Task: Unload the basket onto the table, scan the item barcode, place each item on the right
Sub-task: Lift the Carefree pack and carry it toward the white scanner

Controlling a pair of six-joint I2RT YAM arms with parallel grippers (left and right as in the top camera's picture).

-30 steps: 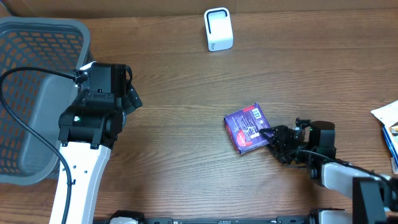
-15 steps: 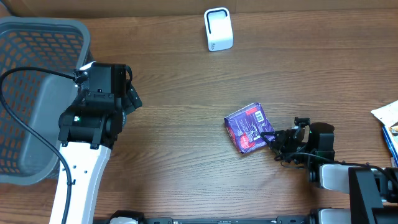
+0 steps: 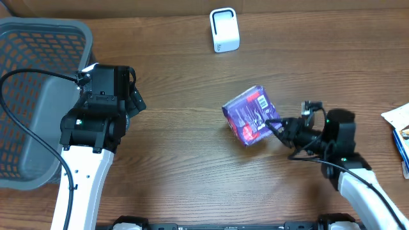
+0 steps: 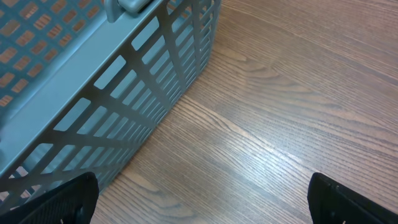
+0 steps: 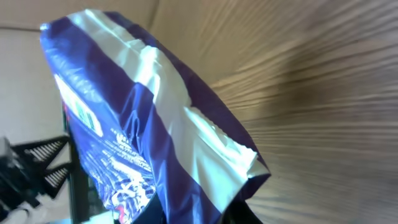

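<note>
Right jaws pinching the purple pack [image 3: 248,115] at its right edge; pack is tilted over mid-surface [image 3: 179,160], barcode label [image 3: 259,101] facing up, well apart from the white scanner [image 3: 224,30] at the far edge. Left jaws spread wide, just beside the basket [image 4: 124,93]

A wooden table [image 3: 185,166] carries a grey basket [image 3: 45,24] and a white scanner [image 3: 224,30].
</note>
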